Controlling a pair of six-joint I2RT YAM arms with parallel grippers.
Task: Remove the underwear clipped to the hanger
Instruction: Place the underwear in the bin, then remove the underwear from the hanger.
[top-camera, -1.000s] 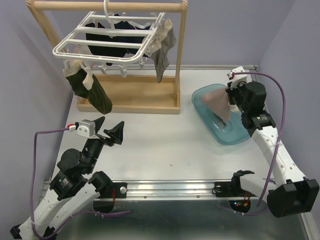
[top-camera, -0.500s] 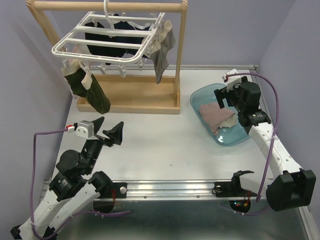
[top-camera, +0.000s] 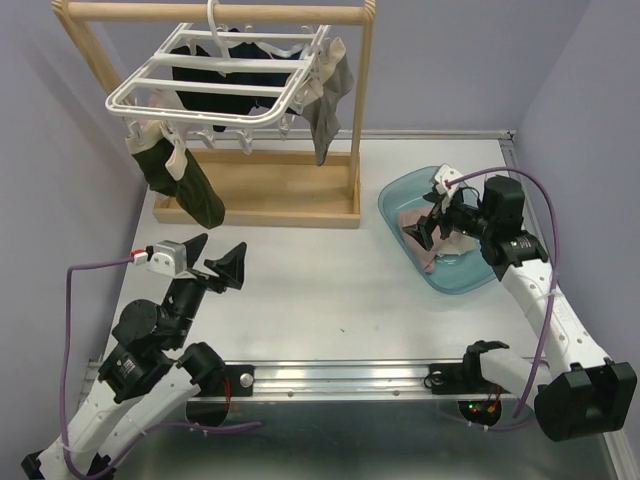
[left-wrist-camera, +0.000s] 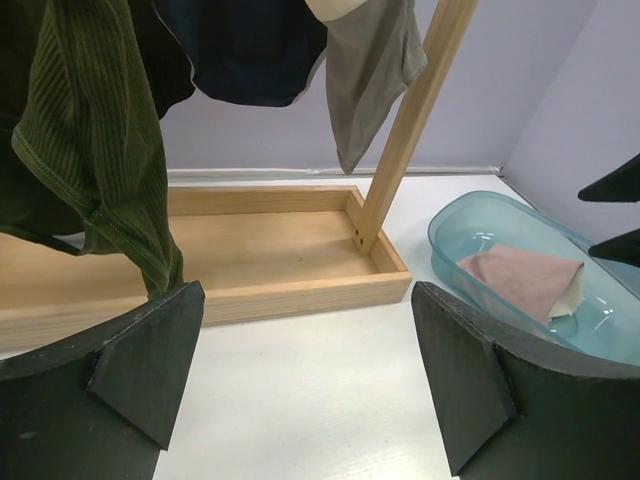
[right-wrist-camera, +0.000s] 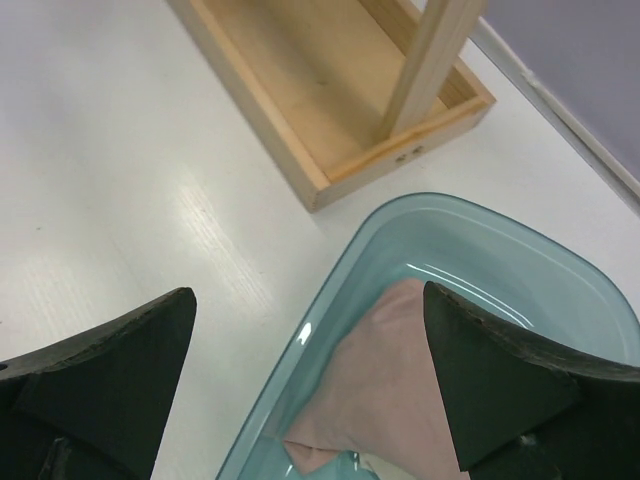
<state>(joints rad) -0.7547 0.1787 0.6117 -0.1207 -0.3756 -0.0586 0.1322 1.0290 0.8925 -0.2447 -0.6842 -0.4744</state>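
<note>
Right end effector (top-camera: 431, 217) has released the pink underwear (right-wrist-camera: 385, 375) into teal basin (top-camera: 398, 187).

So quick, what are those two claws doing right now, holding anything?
Left gripper: open, holding nothing.
Right gripper: open, empty, above the pink cloth in the bin.

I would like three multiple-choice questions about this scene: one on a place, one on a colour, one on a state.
1. Where does the pink cloth lie?
A. in the tub
B. on the table
C. clipped to the hanger

2. What colour is the tub?
A. red
B. teal
C. yellow

3. How is the right pincer?
A. shut on the cloth
B. open, holding nothing
C. out of view

Answers: 1 A, the cloth rests inside the tub's wall. 2 B, its wall is clear teal. 3 B, its fingers stand wide apart above the tub.
</note>
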